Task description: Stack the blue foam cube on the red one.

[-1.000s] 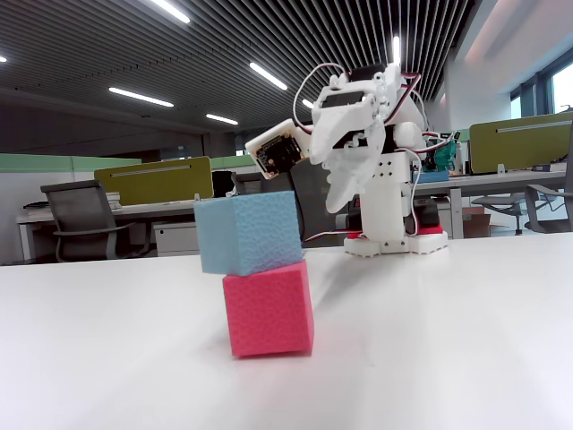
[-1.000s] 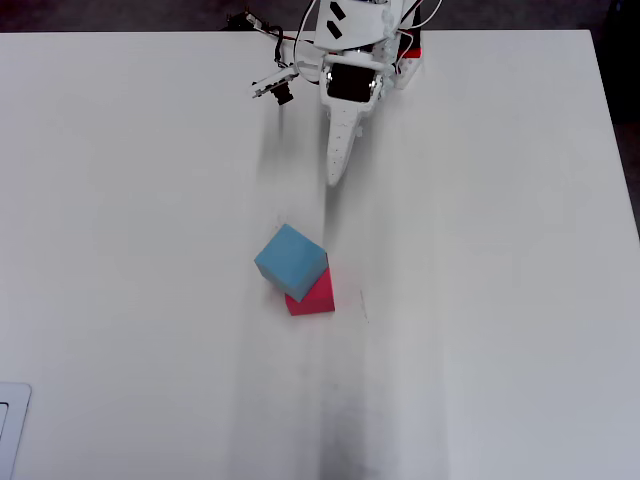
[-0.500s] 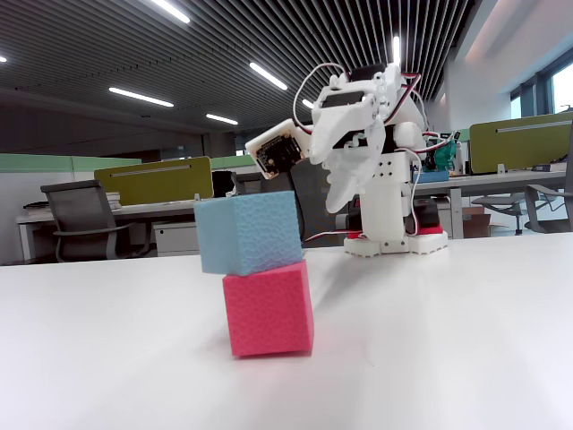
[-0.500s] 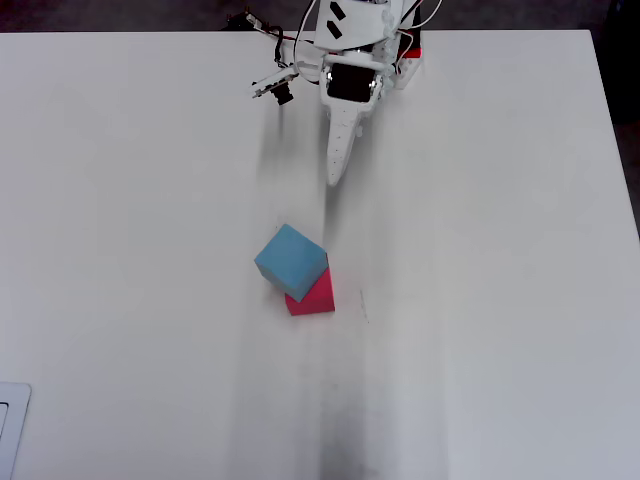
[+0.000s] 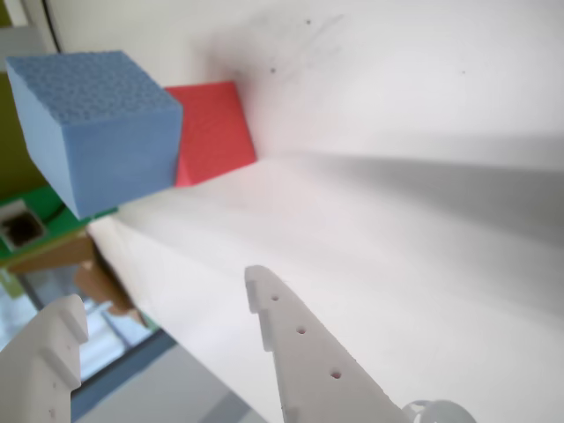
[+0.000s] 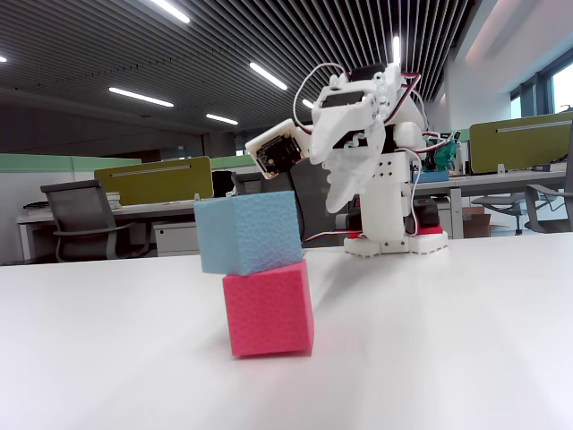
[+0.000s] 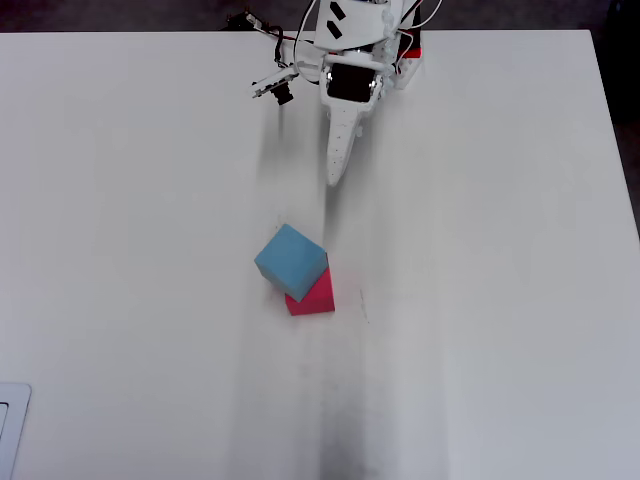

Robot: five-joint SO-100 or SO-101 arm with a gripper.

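Note:
The blue foam cube (image 6: 249,231) rests on top of the red one (image 6: 269,309) on the white table. It is turned a little and overhangs to the left in the fixed view. In the overhead view the blue cube (image 7: 290,260) covers most of the red cube (image 7: 317,297). My gripper (image 6: 345,190) is open and empty, pulled back near the arm's base and well clear of the stack; it also shows in the overhead view (image 7: 335,175). In the wrist view the open gripper (image 5: 163,295) is at the bottom, with the blue cube (image 5: 97,123) and red cube (image 5: 214,132) at the upper left.
The arm's base (image 7: 400,60) stands at the table's far edge. The table's right edge (image 7: 612,150) runs close to the frame side. A pale flat object (image 7: 10,430) lies at the lower left corner. Office desks and a chair (image 6: 85,219) stand behind the table.

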